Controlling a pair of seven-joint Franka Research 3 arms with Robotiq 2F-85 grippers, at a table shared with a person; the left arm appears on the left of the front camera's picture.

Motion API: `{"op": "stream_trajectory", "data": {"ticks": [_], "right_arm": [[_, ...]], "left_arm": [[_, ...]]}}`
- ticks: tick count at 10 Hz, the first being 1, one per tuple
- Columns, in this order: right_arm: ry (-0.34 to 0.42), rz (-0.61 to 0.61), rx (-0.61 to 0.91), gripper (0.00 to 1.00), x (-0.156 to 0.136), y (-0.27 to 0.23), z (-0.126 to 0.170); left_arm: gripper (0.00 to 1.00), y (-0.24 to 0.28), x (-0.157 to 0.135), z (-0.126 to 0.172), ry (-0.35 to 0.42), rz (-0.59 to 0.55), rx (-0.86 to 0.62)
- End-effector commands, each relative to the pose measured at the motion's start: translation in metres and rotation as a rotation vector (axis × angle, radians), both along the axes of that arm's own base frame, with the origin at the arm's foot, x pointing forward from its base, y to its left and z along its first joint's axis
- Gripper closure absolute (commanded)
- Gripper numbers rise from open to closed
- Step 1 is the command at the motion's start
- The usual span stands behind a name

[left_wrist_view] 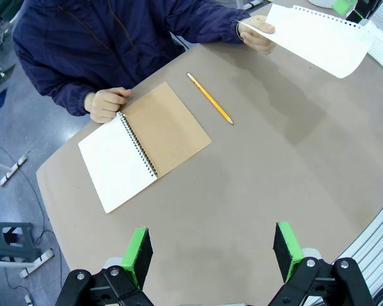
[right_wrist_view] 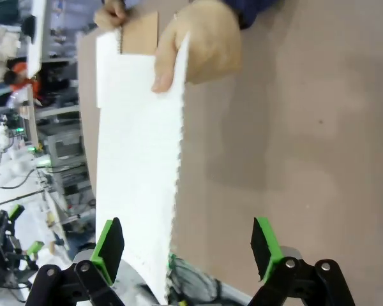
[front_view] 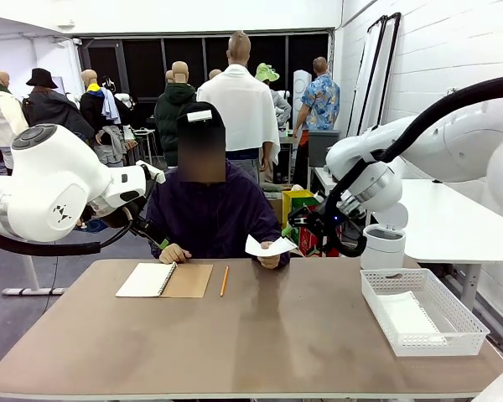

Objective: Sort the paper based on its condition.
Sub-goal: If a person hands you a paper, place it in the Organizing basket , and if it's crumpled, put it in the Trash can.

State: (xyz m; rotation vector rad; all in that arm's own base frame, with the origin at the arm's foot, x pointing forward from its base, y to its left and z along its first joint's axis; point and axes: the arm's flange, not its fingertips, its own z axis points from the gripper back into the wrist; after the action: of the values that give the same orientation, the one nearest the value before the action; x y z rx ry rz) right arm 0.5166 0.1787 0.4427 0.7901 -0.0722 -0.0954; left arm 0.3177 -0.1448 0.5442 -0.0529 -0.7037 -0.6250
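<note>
Examining the handover, we find the paper [right_wrist_view: 137, 159] held out by the person's hand [right_wrist_view: 201, 44] above the far right part of the table [front_view: 260, 335], its free end reaching between the fingers of the right gripper [right_wrist_view: 188, 245]. The jaws stand fully apart and grip nothing. We judge the sheet light, limp and easily creased or torn, above all along its ragged perforated edge; a hold on the smooth margin near the free end looks soundest. The right arm reaches in angled downward toward the sheet, beside the white basket [front_view: 453, 335]. The left gripper [left_wrist_view: 214, 252] hangs open and empty over the table, looking down on the notebook [left_wrist_view: 143, 143] and pencil [left_wrist_view: 209, 98].
</note>
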Motion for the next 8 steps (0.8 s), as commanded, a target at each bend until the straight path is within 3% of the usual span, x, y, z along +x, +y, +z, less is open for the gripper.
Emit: {"op": "stream_trajectory", "data": {"ticks": [1,5,8], "right_arm": [[0.116,-0.057,0.096,0.0,0.025,-0.006,-0.009],[0.28,-0.088,0.319,0.0,0.053,-0.012,-0.042],[0.395,-0.092,0.405,0.0,0.066,-0.007,-0.06]], "left_arm": [[0.0,0.001,0.0,-0.001,0.003,-0.009,0.0],[0.0,0.001,0.0,-0.001,0.003,-0.009,0.0],[0.0,0.001,0.0,-0.001,0.003,-0.009,0.0]]}}
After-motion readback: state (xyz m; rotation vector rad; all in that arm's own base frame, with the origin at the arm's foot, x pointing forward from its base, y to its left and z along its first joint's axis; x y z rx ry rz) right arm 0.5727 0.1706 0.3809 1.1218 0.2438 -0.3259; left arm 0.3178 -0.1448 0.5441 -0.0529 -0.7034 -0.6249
